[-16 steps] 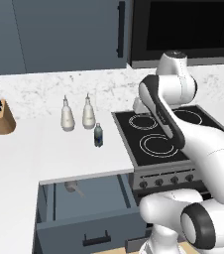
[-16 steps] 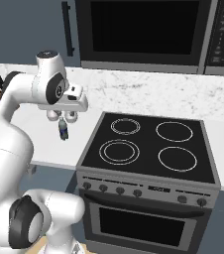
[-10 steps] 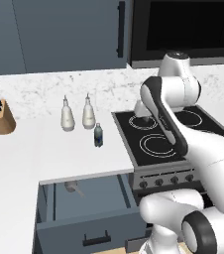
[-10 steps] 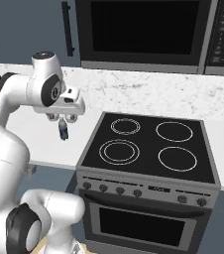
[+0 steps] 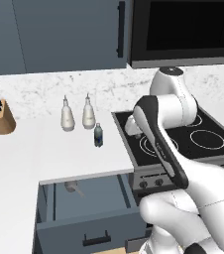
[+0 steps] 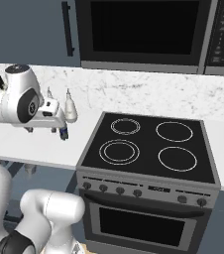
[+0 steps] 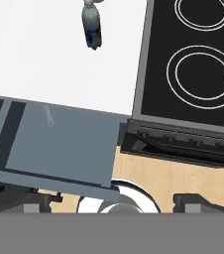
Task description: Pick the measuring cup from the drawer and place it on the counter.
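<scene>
The slate-blue drawer [image 5: 69, 225] stands pulled out below the white counter [image 5: 29, 154]. In it lies the tiny grey measuring cup [image 5: 72, 187], near the back, partly under the counter's edge. In the hand view the drawer [image 7: 64, 149] shows its bare floor, and just the thin handle of the measuring cup [image 7: 49, 118] pokes out from beneath the counter [image 7: 39, 59]. My gripper [image 6: 42, 129] hangs over the counter's front edge beside the stove, fingers pointing down. It [image 7: 116, 203] is open and holds nothing, well above the drawer.
A small dark-green bottle [image 5: 98, 135] stands on the counter near the stove, two white bottles [image 5: 77, 114] behind it. A knife block [image 5: 2, 119] sits far left. The black stove top [image 6: 148, 146] lies to the right. Wall cabinets hang above.
My hand has swung left and slightly down, from over the stove's left edge to the counter's front edge above the drawer. Nothing else has moved.
</scene>
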